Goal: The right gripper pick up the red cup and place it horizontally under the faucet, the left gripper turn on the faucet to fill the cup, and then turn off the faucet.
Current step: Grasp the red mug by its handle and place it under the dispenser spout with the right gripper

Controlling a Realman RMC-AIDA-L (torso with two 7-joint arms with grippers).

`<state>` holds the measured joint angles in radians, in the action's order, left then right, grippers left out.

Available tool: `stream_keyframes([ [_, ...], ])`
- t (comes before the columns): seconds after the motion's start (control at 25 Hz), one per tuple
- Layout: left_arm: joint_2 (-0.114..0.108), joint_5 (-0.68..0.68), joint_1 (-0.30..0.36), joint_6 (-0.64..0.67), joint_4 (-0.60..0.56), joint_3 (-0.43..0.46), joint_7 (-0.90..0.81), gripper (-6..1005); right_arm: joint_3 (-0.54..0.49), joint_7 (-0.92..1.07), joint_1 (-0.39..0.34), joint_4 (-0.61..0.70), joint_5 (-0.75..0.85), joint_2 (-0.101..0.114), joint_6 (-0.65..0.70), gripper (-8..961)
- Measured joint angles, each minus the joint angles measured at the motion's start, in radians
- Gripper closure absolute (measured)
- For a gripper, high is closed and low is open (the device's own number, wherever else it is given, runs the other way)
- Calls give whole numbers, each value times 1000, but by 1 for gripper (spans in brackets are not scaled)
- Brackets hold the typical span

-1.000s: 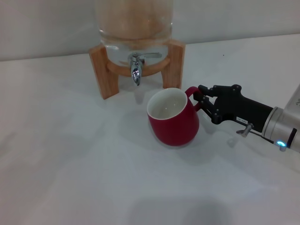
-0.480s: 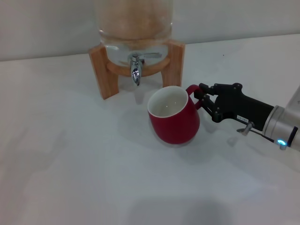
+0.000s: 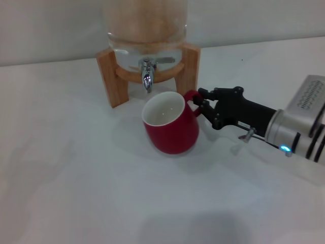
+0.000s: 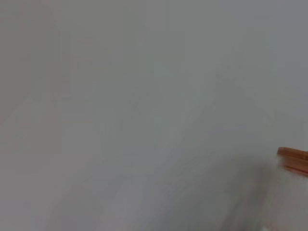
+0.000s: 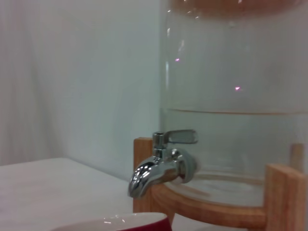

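The right gripper is clamped on the loop handle of the red cup, reaching in from the desk's right edge. The cup is held tilted just above the desk, just in front of the faucet and slightly toward its right; its mouth is not yet squarely under the spout, which lies farther back. The left gripper is not in view. No brand or legible writing shows anywhere.
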<state>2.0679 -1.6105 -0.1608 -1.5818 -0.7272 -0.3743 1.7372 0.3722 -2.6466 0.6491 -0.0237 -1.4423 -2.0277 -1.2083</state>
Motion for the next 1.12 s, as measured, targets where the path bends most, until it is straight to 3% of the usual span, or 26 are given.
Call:
stream_keyframes([
  [0.32,3,-3,-2,-13,-4,0,-2,113,-9,-25,38,-33,-12,0,52,803],
  [1.12,5,-20,-5,-43,-3,0,-10,115,-126,-124,52,-91,-12,0,134,804],
])
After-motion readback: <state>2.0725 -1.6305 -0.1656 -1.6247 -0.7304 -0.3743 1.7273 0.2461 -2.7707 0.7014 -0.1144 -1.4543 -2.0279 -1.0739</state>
